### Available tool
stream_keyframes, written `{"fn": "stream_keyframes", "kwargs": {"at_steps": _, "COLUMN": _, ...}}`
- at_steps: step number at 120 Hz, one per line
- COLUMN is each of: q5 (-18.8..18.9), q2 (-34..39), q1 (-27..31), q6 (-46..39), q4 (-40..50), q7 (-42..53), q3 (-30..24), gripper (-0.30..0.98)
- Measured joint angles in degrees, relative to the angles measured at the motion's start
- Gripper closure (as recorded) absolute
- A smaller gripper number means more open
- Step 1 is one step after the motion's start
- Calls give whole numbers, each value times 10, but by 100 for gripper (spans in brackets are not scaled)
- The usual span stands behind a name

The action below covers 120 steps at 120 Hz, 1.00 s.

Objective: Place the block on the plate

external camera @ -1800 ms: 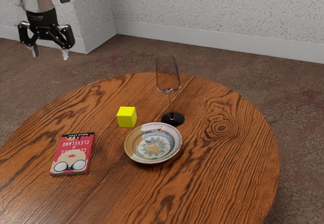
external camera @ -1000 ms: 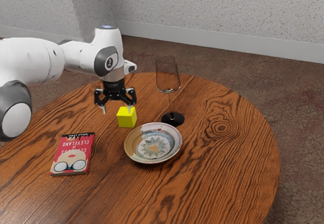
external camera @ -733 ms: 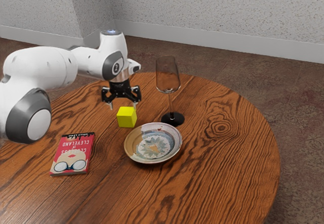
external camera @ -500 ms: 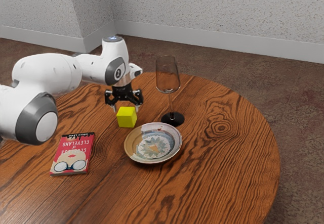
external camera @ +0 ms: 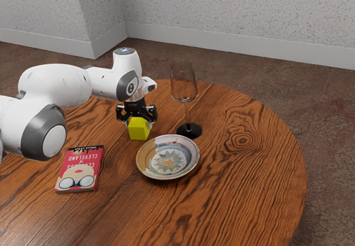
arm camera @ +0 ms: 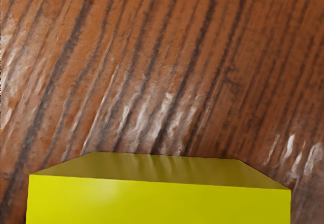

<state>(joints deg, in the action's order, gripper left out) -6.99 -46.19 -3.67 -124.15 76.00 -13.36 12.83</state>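
Observation:
In the exterior view my gripper (external camera: 138,127) is down over the yellow block (external camera: 138,131), its fingers open and standing to either side of it. The gripper's black body covers the block's top. The block rests on the table, just behind the round patterned plate (external camera: 143,158), without touching it. In the wrist view the block (arm camera: 159,201) lies large and close under my hand.
A wine glass (external camera: 189,129) with a black base stands right by the plate's far side. A red book (external camera: 79,171) lies toward the exterior view's left. The round wooden table (external camera: 244,190) carries everything.
From beyond the table at the exterior view's upper left, my gripper has come over the block and descended around it. Block, plate, glass and book have stayed where they were.

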Motion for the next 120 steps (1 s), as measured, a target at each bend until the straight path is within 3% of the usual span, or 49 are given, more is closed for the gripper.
{"fn": "stream_keyframes", "kwargs": {"at_steps": 29, "q5": -12, "q2": 1, "q1": 1, "q6": -4, "q4": 3, "q7": 11, "q3": 0, "gripper": 22}}
{"fn": "stream_keyframes", "kwargs": {"at_steps": 56, "q5": -11, "q2": 15, "q1": 0, "q6": -4, "q4": 5, "q7": 14, "q3": 0, "gripper": 30}}
{"fn": "stream_keyframes", "kwargs": {"at_steps": 78, "q5": -9, "q2": 121, "q1": -31, "q6": 3, "q4": 103, "q7": -1, "q3": -1, "gripper": 32}}
{"fn": "stream_keyframes", "kwargs": {"at_steps": 97, "q5": -5, "q2": 206, "q1": -57, "q6": 7, "q4": 192, "q7": -45, "q3": -45, "gripper": 31}}
{"fn": "stream_keyframes", "kwargs": {"at_steps": 120, "q5": -6, "q2": 242, "q1": -68, "q6": 4, "q4": 265, "q7": -116, "q3": -87, "gripper": 31}}
